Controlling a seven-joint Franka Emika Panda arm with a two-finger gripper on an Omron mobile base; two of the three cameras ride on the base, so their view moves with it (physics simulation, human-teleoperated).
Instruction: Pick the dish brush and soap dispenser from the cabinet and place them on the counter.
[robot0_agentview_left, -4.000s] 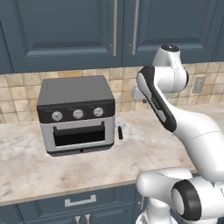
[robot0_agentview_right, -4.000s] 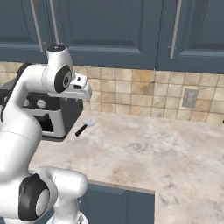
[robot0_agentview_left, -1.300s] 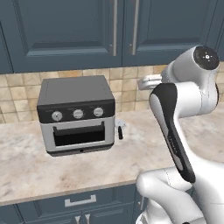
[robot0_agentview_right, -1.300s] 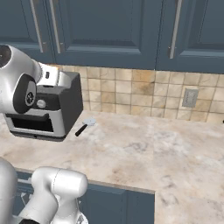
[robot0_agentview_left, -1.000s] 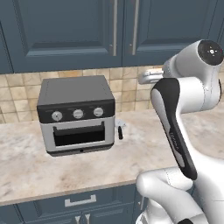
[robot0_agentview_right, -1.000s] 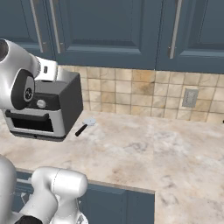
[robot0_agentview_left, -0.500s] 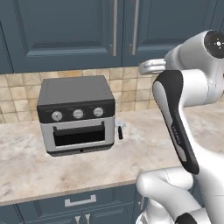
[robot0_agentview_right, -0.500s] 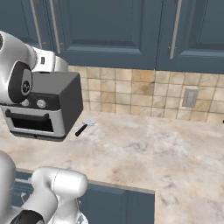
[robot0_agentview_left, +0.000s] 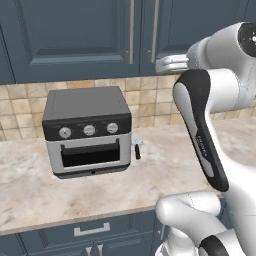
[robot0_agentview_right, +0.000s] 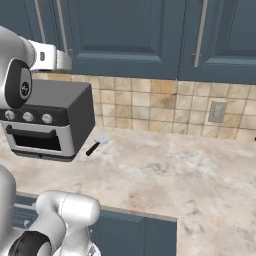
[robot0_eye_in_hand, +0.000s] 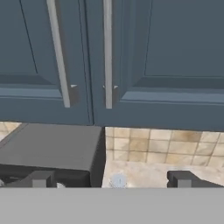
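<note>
Cabinet (robot0_eye_in_hand: 131, 61) doors are shut, so brush and soap must sit hidden inside, and we judge we are at the opening step, our hand (robot0_eye_in_hand: 111, 178) spread wide and empty facing the two bar handles (robot0_eye_in_hand: 107, 52), one needing grasping next.

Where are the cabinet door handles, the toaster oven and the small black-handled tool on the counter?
cabinet door handles (robot0_eye_in_hand: 107, 52), hand view, middle of the right bar.
toaster oven (robot0_agentview_left: 89, 131), left base view, knob panel.
small black-handled tool (robot0_agentview_right: 93, 148), right base view, black handle.
</note>
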